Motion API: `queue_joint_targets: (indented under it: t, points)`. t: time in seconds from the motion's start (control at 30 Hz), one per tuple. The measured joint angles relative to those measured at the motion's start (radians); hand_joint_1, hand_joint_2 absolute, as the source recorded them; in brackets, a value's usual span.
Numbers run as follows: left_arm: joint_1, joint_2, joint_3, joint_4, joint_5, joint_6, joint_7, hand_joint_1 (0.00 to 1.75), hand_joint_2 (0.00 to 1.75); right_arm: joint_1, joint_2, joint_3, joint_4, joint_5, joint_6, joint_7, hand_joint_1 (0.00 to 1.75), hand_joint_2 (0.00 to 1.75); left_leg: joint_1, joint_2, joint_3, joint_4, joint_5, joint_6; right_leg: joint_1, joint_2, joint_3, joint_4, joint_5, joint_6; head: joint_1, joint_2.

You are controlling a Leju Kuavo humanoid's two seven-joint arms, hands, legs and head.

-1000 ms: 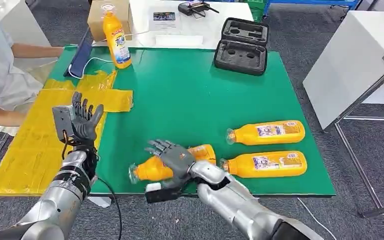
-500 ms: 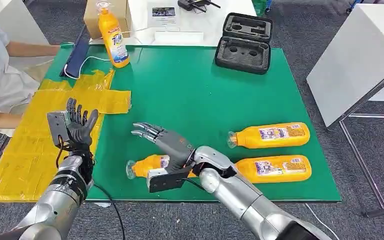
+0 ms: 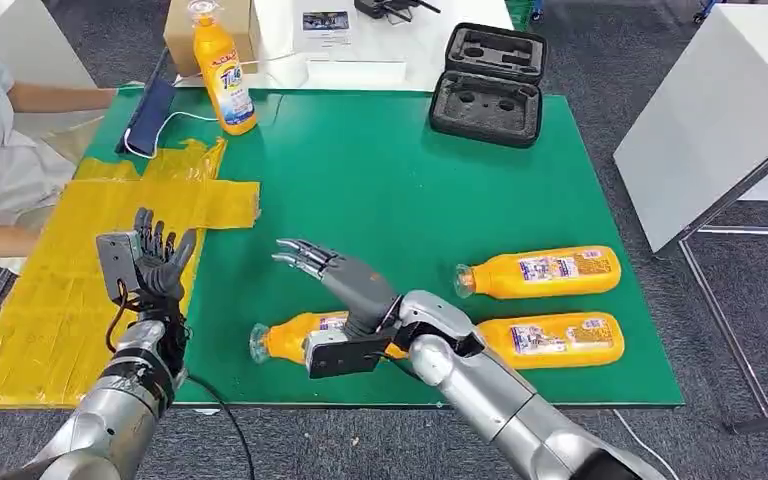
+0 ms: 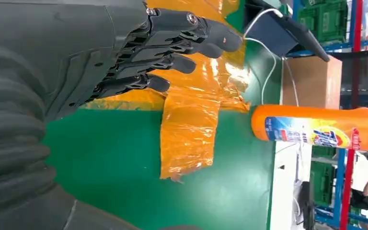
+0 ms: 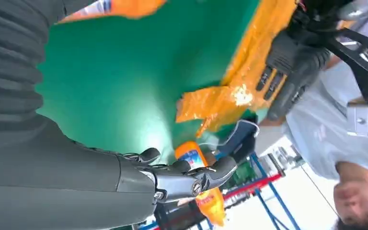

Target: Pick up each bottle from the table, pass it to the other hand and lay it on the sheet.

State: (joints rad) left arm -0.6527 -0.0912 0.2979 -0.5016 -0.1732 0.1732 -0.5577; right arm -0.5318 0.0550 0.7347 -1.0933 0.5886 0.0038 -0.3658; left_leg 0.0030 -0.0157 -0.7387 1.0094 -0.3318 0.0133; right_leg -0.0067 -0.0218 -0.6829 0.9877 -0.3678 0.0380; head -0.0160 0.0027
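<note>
Our right hand is raised above the green table with fingers spread and nothing in it; just below it an orange bottle lies on its side near the front edge. Two more orange bottles lie to the right, well apart from the yellow sheet. Our left hand is upright over the sheet's edge, fingers apart and holding nothing. A fourth bottle stands upright at the table's far left.

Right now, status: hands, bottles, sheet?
Both hands empty: left hand raised over sheet, right hand above near bottle. Three bottles lying, one upright. Nothing blocking.
</note>
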Motion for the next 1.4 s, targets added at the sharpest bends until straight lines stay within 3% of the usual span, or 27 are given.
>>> queue_joint_targets:
  t: [0.47, 0.93, 1.07, 1.4]
  points:
    - [0.001, 0.000, 0.023, 0.022, -0.007, -0.006, -0.003, 0.00, 1.75, -0.003, -0.028, 0.043, 0.010, -0.146, 0.185, -0.084, 0.00, 1.75, 0.000, 0.000, 0.000, 0.000, -0.001, 0.000, 0.000, 0.000, 0.000, 0.000, -0.001, -0.001, 0.000, 0.000]
    - [-0.006, 0.001, 0.040, 0.034, -0.015, -0.006, 0.001, 0.00, 1.75, -0.043, -0.087, 0.184, 0.039, -0.111, 0.215, -0.098, 0.00, 1.75, 0.000, 0.000, 0.000, 0.000, -0.001, 0.000, 0.000, 0.000, 0.000, 0.000, 0.000, 0.000, 0.000, 0.000]
    - [-0.011, 0.001, 0.044, 0.040, -0.015, -0.007, 0.004, 0.00, 1.75, -0.064, -0.101, 0.238, 0.061, -0.061, 0.192, -0.075, 0.00, 1.75, 0.000, 0.000, 0.000, 0.000, -0.001, 0.000, 0.000, 0.000, 0.000, 0.000, 0.000, 0.000, 0.000, 0.000]
    - [-0.006, 0.001, 0.052, 0.043, -0.008, -0.003, 0.005, 0.00, 1.75, -0.087, -0.101, 0.329, 0.121, 0.186, -0.062, 0.073, 0.00, 1.75, 0.000, 0.000, 0.000, 0.000, -0.001, 0.000, 0.000, 0.000, 0.000, 0.000, 0.000, 0.000, 0.000, 0.000]
